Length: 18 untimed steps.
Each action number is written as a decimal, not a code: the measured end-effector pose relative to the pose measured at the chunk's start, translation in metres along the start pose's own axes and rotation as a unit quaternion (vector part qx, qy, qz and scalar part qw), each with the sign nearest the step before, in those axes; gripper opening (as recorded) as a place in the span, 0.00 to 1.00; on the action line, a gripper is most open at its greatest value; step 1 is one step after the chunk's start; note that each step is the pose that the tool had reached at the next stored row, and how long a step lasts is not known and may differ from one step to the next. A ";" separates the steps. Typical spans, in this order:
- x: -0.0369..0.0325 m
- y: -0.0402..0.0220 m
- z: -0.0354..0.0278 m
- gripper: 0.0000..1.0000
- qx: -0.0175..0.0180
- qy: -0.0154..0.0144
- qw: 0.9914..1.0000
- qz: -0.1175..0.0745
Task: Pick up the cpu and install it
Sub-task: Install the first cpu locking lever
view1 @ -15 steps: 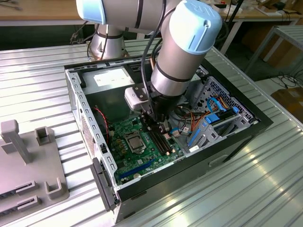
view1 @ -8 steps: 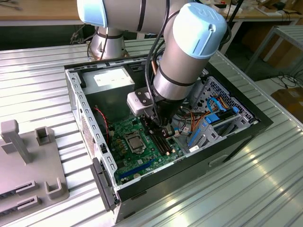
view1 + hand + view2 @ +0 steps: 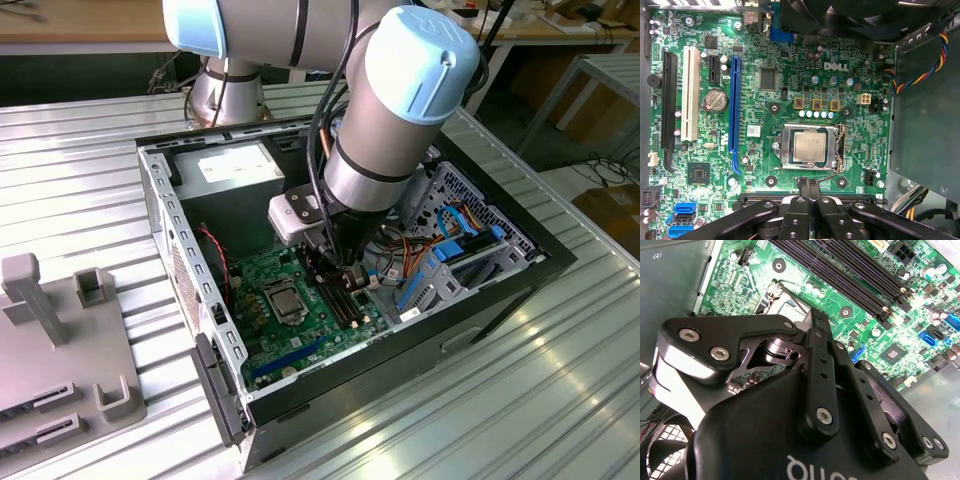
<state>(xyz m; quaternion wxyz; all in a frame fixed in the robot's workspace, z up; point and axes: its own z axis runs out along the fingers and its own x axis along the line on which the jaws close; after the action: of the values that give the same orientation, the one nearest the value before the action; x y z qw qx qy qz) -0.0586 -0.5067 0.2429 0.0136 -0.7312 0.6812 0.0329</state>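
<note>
One grey holding fixture lies by the exterior view's left edge of the ribbed metal table, well apart from the open computer case further right. Inside the case, the cpu lies flat in the metal-framed socket near the middle of the green board, on the side nearer the board's memory-slot edge, so it looks seated rather than waiting to be picked up. Just beside the socket, on that same side, hangs the gripper. Both wrist views show its two fingers pressed together with nothing between them. Its tips are over the strip between the socket frame and the long black memory slots. A thin wire lever crosses close to those tips, and I cannot tell whether it is latched. I judge the main risk to be a downward or sideways slip with the fingers together. That could catch the lever, scrape the chip's silver face, or knock the memory-slot clips. If the frame is unlatched, a nudge could tilt the chip on its contacts. Toward the exterior view's right, loose coloured cables sit near the wrist and could snag on it.
</note>
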 end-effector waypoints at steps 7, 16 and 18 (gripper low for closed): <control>0.0000 0.0000 0.0000 0.11 0.000 0.000 1.000 -0.004; -0.0001 -0.0002 0.0039 0.11 0.000 0.000 1.000 -0.004; 0.0000 -0.0002 0.0059 0.11 0.000 0.000 1.000 -0.004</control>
<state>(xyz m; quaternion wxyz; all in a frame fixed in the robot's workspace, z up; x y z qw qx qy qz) -0.0585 -0.5062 0.2371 0.0137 -0.7336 0.6786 0.0331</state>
